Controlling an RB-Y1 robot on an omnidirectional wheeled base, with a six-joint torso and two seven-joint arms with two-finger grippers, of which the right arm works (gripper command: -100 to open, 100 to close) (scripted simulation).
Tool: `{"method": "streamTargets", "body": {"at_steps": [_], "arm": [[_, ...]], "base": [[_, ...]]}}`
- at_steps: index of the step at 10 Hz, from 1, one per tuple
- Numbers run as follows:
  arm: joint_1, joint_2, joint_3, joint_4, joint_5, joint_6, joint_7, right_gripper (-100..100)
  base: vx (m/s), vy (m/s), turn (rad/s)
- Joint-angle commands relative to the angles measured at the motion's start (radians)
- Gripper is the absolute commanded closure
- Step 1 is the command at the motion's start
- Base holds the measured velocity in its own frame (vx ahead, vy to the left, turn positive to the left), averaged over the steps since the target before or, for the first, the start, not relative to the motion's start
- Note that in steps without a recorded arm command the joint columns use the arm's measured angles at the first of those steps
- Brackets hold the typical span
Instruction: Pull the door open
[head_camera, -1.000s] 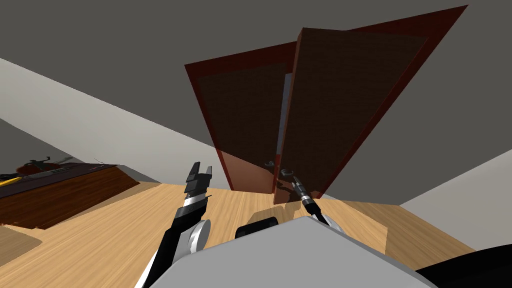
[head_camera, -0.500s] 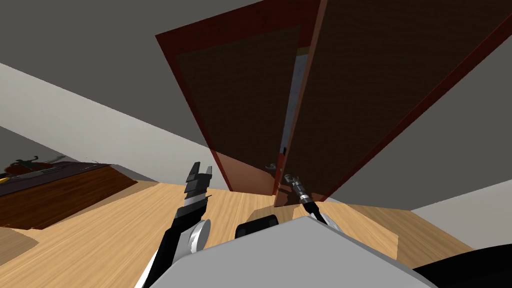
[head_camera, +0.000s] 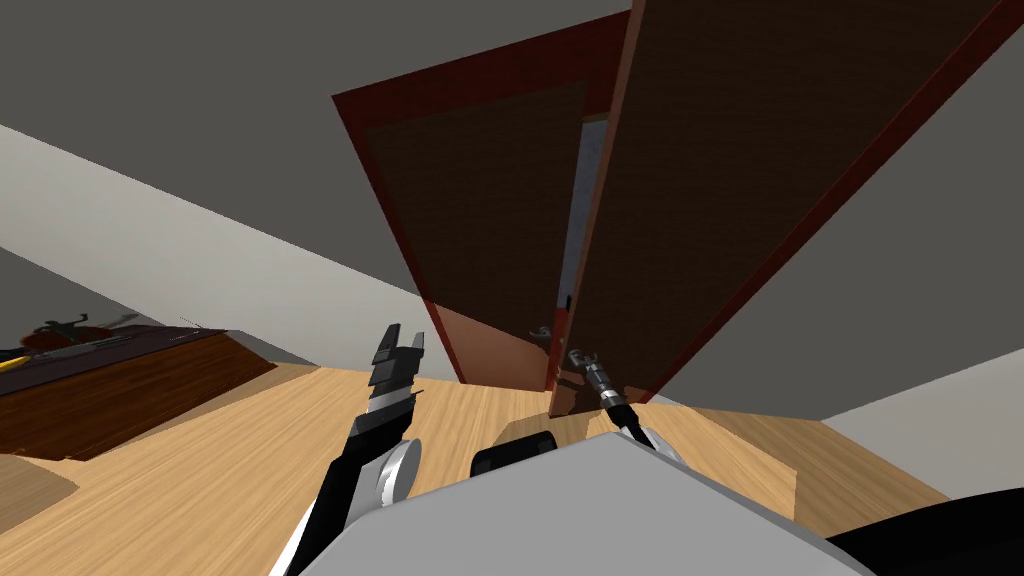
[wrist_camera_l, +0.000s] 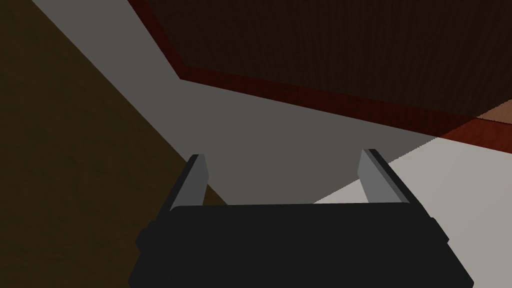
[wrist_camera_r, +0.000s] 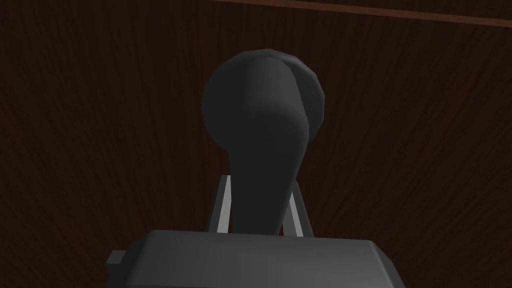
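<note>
At the door's free edge, the right gripper is clenching the dark lever handle, its fingers pressing both sides of the lever. The door, a dark brown leaf, is standing partly ajar, angling out of its red frame toward me. Pulling well, I judge, is calling for drawing the handle back along the leaf's arc rather than straight, so the grip is not twisting off. The left gripper is hanging released, off to the door's side.

The dark brown wooden door leaf now stands further out from its red-brown frame; the pale gap between them is wider. My head camera has shifted, so both loom larger. The right gripper, on the dark lever handle, sits about as near me as before.
</note>
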Motion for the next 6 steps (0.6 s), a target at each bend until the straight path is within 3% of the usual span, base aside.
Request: {"method": "streamTargets", "body": {"at_steps": [1,4,6], "arm": [[0.020,-0.014,0.009,0.003,0.014,-0.032,-0.023,100],[0.056,-0.041,0.027,0.007,0.039,-0.091,-0.066,100],[0.076,-0.055,0.036,0.009,0.052,-0.122,-0.089,100]], "base": [[-0.158,-0.057,0.200],[-0.213,-0.088,0.240],[-0.202,-0.068,0.133]]}}
